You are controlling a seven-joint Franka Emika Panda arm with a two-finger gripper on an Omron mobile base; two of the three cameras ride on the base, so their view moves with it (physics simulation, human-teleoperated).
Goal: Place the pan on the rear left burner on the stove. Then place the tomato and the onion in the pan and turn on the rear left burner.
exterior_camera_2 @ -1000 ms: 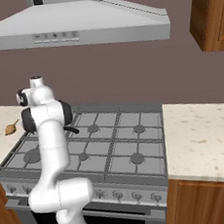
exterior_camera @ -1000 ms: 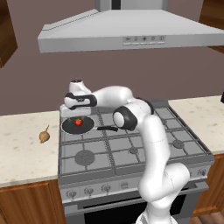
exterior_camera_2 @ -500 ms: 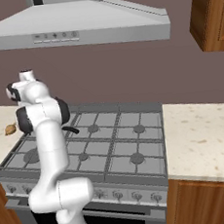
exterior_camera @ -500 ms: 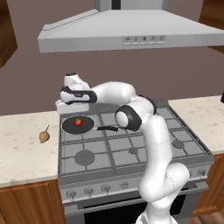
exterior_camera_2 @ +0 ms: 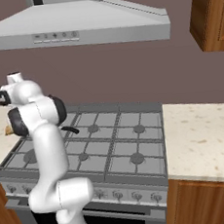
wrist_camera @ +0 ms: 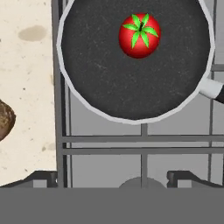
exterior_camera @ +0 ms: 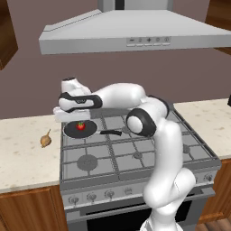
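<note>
The black pan [exterior_camera: 72, 131] [wrist_camera: 100, 78] sits at the back-left corner of the stove [exterior_camera: 135, 149] [exterior_camera_2: 112, 143], handle pointing right, and hides the rear left burner. The red tomato [exterior_camera: 80, 126] [wrist_camera: 140, 35] lies inside the pan. On the beige counter left of the stove lies the tan onion [exterior_camera: 45, 140] [wrist_camera: 3, 120], also partly seen as the onion [exterior_camera_2: 8, 129] behind the arm. My gripper [exterior_camera: 61, 118] [wrist_camera: 113, 178] hangs open above the pan's left front rim, between pan and onion, holding nothing.
A grey range hood [exterior_camera: 135, 36] hangs over the stove, well above the arm. Knobs [exterior_camera: 90, 197] run along the front panel. The larger front-left burner cap [exterior_camera: 85, 161] lies just in front of the pan. Beige counters [exterior_camera: 22, 158] [exterior_camera_2: 200, 139] flank the stove.
My hand has drifted left from over the pan's middle toward its left rim and the counter, and risen slightly. The jaws stay open. Tomato, pan and onion have not moved.
</note>
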